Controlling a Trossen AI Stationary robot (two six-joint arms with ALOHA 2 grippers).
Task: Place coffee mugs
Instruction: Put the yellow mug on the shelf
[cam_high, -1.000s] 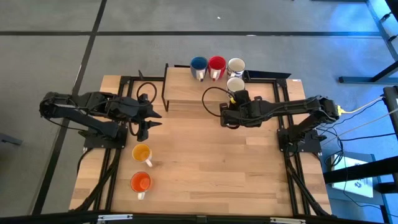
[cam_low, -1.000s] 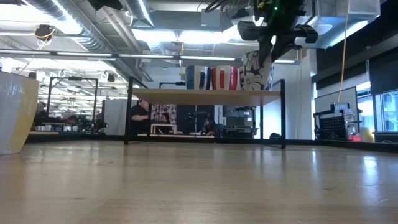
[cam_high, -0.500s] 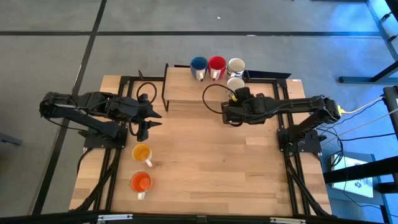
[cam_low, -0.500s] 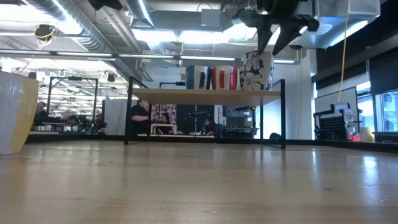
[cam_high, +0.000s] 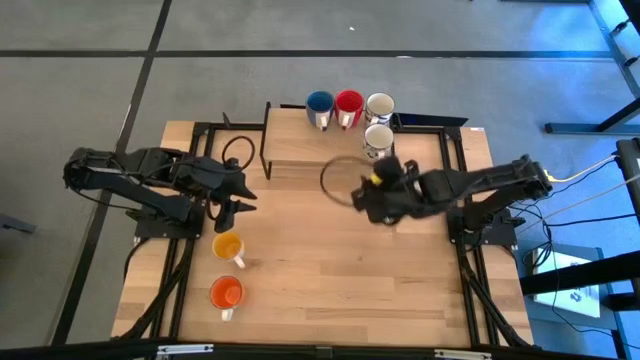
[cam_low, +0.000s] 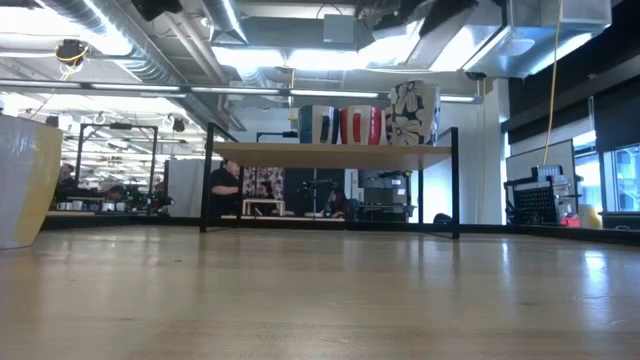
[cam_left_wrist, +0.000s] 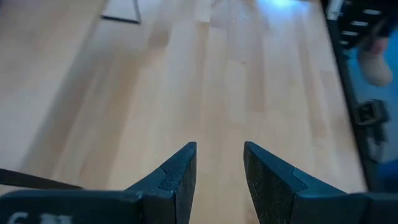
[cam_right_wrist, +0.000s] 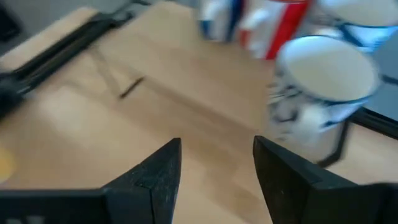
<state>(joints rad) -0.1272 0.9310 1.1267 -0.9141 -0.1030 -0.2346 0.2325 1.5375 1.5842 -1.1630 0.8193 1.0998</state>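
Four mugs stand on their bases on the raised shelf (cam_high: 300, 140): blue (cam_high: 319, 103), red (cam_high: 348, 103), and two white mugs with dark print (cam_high: 379, 105) (cam_high: 378, 138). The yellow-orange mug (cam_high: 228, 246) and the orange mug (cam_high: 227, 293) sit on the table top at its near left. My right gripper (cam_high: 368, 192) hangs open just near of the shelf; its wrist view shows the closer white mug (cam_right_wrist: 323, 81) ahead of the open fingers (cam_right_wrist: 216, 165). My left gripper (cam_high: 245, 200) is open above the table, a little far of the yellow-orange mug.
The shelf stands on a black frame with posts (cam_low: 455, 180) at the table's far side, seen in the low view with three mugs on top (cam_low: 414, 113). A black cable loop (cam_high: 335, 180) lies by my right gripper. Bare wood spans the table's middle and near right.
My right gripper has come off the closer white mug, risen to the top of the low view and drawn back toward the table's near edge. The white mug stays upright on the shelf. My left arm has hardly moved.
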